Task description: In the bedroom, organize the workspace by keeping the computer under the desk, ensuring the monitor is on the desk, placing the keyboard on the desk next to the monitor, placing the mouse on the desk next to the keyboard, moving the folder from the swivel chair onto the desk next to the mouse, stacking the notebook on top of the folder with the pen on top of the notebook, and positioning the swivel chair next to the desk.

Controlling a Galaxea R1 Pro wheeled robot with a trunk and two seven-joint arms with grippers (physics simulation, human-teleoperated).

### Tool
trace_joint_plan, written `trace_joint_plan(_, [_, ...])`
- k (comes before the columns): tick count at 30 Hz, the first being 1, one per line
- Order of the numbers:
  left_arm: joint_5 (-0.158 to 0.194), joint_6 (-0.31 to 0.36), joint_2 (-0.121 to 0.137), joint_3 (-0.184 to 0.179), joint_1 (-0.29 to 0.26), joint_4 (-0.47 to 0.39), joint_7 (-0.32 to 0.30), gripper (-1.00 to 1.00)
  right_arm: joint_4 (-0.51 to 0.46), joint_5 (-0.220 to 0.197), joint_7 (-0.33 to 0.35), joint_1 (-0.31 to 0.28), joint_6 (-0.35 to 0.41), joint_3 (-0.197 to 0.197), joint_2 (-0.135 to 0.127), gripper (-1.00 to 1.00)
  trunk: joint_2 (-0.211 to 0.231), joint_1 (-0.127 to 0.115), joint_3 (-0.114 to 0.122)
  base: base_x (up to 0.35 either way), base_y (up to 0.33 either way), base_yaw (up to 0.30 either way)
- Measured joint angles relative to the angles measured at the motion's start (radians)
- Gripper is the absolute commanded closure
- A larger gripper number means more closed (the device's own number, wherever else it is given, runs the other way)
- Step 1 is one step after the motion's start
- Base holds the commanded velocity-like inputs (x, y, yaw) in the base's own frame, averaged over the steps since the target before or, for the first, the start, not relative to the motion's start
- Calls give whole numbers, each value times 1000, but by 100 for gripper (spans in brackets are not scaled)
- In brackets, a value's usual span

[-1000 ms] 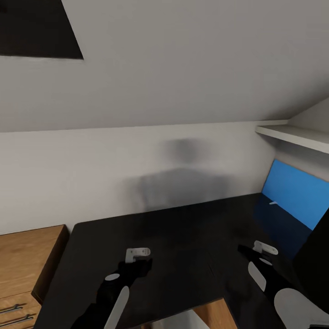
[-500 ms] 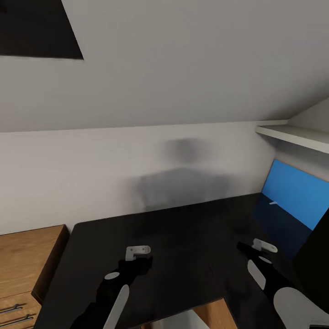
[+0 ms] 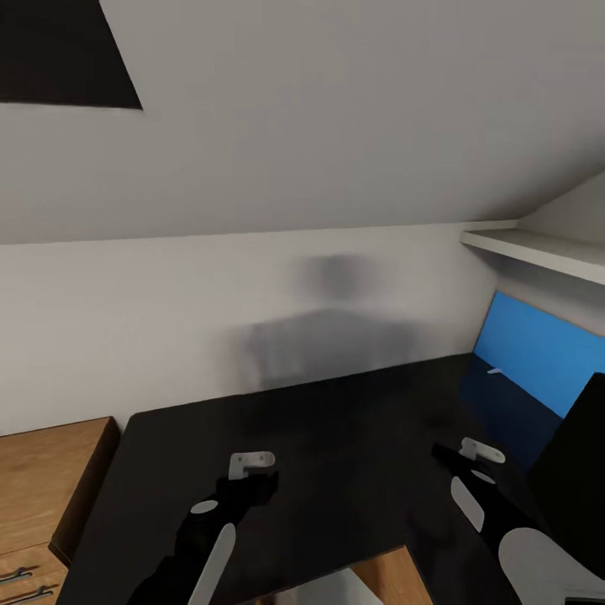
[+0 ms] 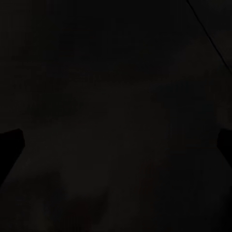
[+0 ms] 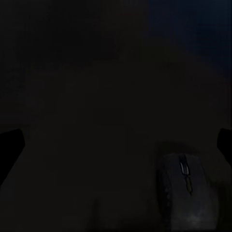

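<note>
Black and glossy, the desk (image 3: 336,437) fills the foreground, its blue back panel (image 3: 538,353) standing at the far right end. On the desk, the dark mouse (image 5: 186,195) lies near the right gripper (image 3: 470,454). The left gripper (image 3: 250,470) hovers over bare desktop; I cannot tell how far either is open. Wooden drawers (image 3: 38,496) stand beside the desk's left end.

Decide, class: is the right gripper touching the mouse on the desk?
Cannot tell. The right wrist view shows the mouse lying on the desk close ahead of the right gripper, but the picture is too dark to show contact or a gap.
</note>
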Motion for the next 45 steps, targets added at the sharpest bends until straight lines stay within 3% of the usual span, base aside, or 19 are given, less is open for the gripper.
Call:
trace_joint_plan(14, [0, 0, -2, 1, 0, -2, 1, -100, 5, 3, -1, 0, 8, -1, -1, -100, 0, 0, 0, 0, 0, -9])
trace_joint_plan(24, [0, 0, -3, 1, 0, -2, 2, -100, 8, -3, -1, 0, 74, 0, -6, -100, 0, 0, 0, 0, 0, 0])
trace_joint_plan(45, [-1, -1, 2, 1, 0, 0, 0, -100, 2, 0, 2, 0, 75, 4, -3, -100, 0, 0, 0, 0, -25, 0])
